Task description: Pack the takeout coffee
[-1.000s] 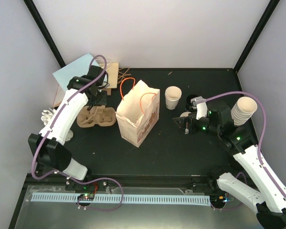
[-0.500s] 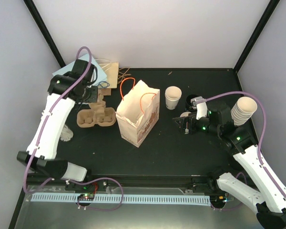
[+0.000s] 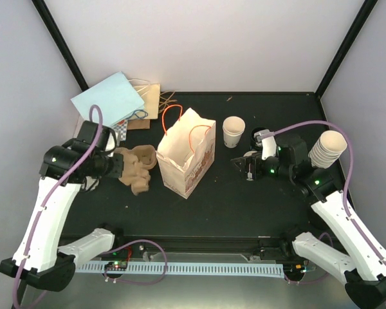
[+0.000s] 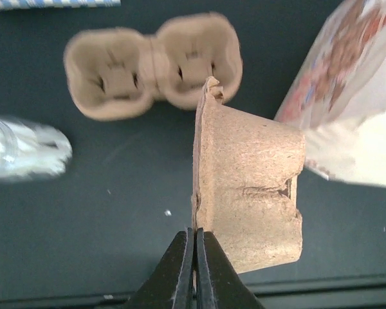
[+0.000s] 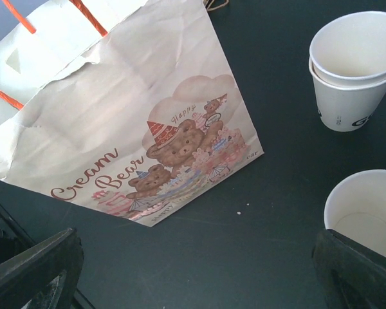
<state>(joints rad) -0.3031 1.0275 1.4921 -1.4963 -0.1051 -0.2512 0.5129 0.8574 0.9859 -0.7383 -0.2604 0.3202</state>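
The left gripper [image 4: 195, 239] has its fingers squeezed on the thin rim of a pulp tray [image 4: 251, 193], holding it on edge above the table [image 4: 83, 212]. A second tray [image 4: 153, 64] lies flat at 9 o'clock from the bag [image 3: 185, 154]. The right gripper [image 5: 199, 270] has its fingers spread wide, with nothing between them. Nested paper cups [image 3: 233, 131] stand open-topped at 2 o'clock from the bag, with another cup [image 5: 363, 212] near the right gripper.

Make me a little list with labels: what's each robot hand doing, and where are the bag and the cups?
Left gripper: shut on the edge of a brown pulp tray, held on its side
Second tray: flat on the table
Right gripper: open, empty
Paper bag: standing open
Cups: two nested, no lids, beside the bag
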